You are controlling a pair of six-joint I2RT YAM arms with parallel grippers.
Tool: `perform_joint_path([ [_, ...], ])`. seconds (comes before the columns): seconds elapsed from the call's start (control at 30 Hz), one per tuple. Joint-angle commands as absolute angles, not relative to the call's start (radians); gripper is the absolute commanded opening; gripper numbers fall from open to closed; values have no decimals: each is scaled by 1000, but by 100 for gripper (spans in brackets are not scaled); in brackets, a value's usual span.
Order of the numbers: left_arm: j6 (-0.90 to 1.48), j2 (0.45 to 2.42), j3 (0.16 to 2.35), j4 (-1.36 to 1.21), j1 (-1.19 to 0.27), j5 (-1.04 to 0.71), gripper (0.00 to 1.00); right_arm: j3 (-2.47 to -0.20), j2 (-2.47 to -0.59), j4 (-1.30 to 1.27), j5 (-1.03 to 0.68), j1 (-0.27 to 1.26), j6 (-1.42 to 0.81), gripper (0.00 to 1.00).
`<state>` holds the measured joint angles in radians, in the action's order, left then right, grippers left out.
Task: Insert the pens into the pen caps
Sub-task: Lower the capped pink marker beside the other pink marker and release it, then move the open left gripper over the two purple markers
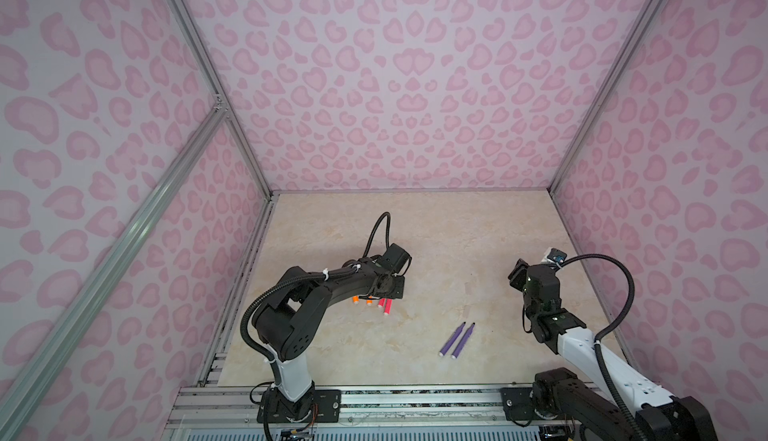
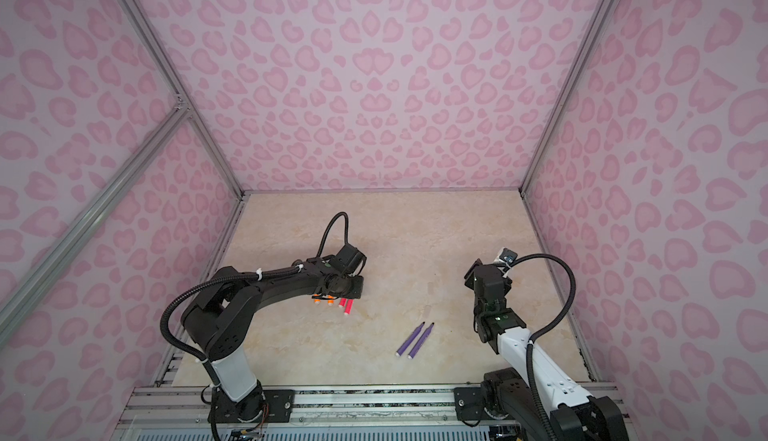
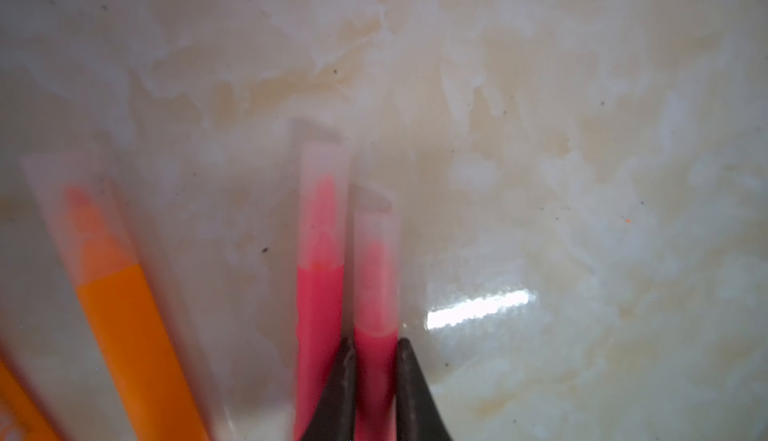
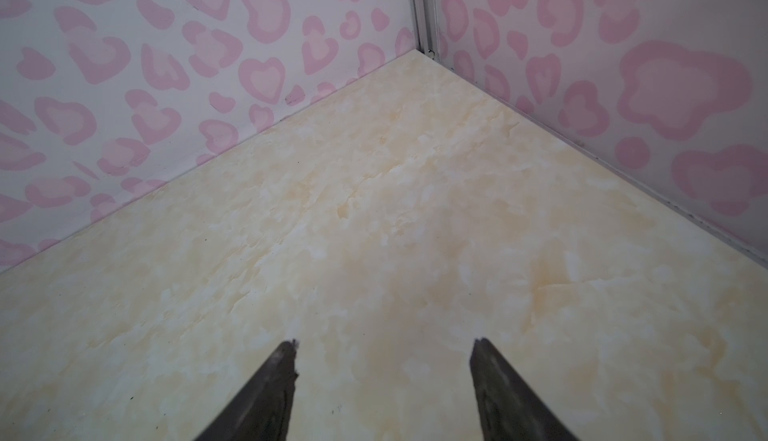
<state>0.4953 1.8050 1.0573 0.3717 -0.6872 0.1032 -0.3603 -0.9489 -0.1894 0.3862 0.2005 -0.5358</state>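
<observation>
My left gripper (image 3: 376,347) is shut on a pink-red pen (image 3: 376,360) low over the table, and a clear pen cap (image 3: 377,231) covers that pen's tip. Right beside it lies a second pink-red pen (image 3: 319,314) with a cap (image 3: 322,168) on it, then an orange pen (image 3: 133,347), also in a cap (image 3: 54,193). In both top views the orange (image 1: 356,299) and pink-red (image 1: 387,306) ends stick out from under the left wrist. Two purple pens (image 1: 451,340) (image 2: 415,340) lie side by side mid-table; I can make out no cap on them. My right gripper (image 4: 384,341) is open and empty.
The right arm (image 1: 536,283) hovers near the right wall (image 1: 623,293), facing the back right corner (image 4: 424,50). Pink patterned walls enclose the beige marble table (image 1: 457,231) on three sides. An aluminium rail (image 1: 415,397) runs along the front edge.
</observation>
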Motion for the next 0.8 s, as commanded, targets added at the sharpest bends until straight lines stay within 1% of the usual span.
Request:
perform_joint_path([
  [0.0,505,1801,1058,410,-684,139,14,-350,-946,-209,390,199,-542,68],
  [0.27,511,1787,1051,400,-682,136,16,-350,-947,-206,383,196,-543,67],
  [0.43,505,1753,1031,377,-682,132,25,-348,-949,-211,382,195,-544,68],
  [0.67,465,1682,995,327,-707,97,35,-350,-956,-212,380,193,-545,67],
  [0.77,435,1629,986,315,-750,150,35,-355,-968,-216,377,193,-545,67],
])
